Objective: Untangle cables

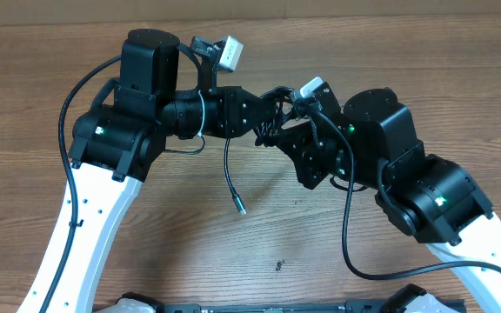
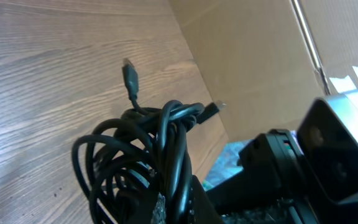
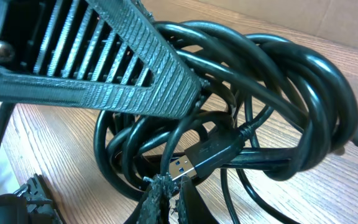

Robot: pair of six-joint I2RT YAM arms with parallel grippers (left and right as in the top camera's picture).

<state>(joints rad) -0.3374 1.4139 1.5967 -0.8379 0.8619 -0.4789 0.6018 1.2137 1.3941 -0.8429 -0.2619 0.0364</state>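
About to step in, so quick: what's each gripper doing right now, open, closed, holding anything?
Left gripper: closed, holding the bundle of cables.
Right gripper: closed, pinching a strand of the same cables.

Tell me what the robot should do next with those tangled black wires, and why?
Probably ease the two grippers a little apart. The left gripper and right gripper are both shut on the tangled bundle of thin black cables, whose loops are wound together; one black strand with a small plug end hangs free. A gentle pull might loosen the loops.
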